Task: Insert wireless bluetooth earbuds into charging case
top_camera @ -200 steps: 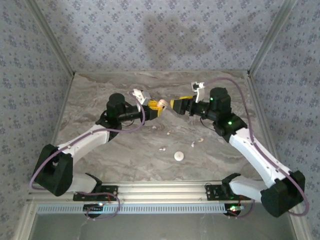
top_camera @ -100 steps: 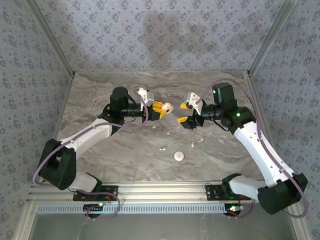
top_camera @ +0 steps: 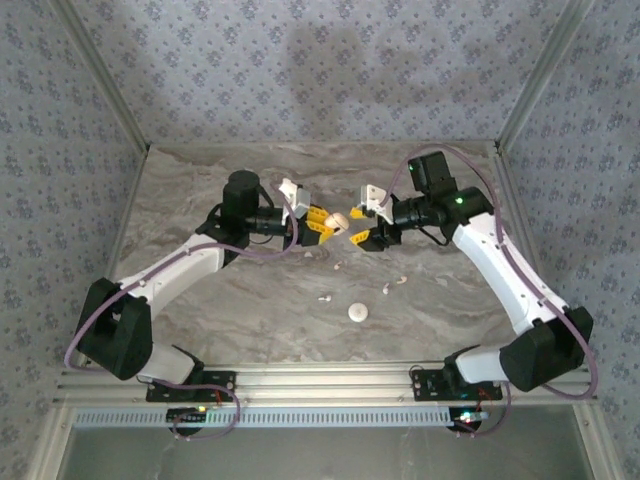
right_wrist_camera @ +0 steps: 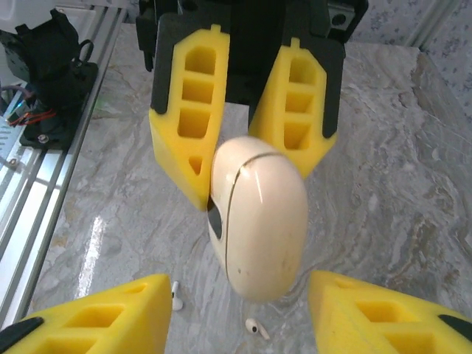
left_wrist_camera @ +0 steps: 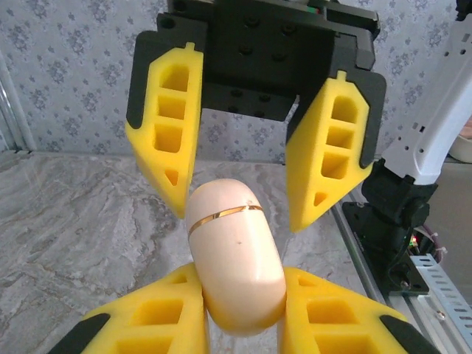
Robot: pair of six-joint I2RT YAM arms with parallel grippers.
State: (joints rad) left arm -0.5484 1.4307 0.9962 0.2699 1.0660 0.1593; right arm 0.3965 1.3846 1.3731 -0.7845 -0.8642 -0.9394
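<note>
The left gripper [left_wrist_camera: 242,274] is found clamped on the charging case [left_wrist_camera: 232,243]. The cream shell is pinched between both yellow fingers [left_wrist_camera: 147,317], with its rounded far end sticking out past the fingertips. That overhang is judged deliberate: it gives the other arm something to take.

The right gripper [right_wrist_camera: 240,284] is set nose to nose with the left one, jaws parted, one finger on each side of the case's free end. A gap is seen between each finger and the shell in the right wrist view, so nothing is gripped by it yet.

The lid is shut. The gold seam [left_wrist_camera: 225,214] is seen unbroken just beyond the left fingertips, between the right fingers. Passing the case to the right gripper is judged the step in hand; no bud can be seated until the lid is lifted.

The earbuds [right_wrist_camera: 253,327] are not in the case. Two small white pieces are seen on the marble table [right_wrist_camera: 413,147] below the right fingers, well apart from them. More are scattered on the near side of both grippers in the top view. None is held.
</note>
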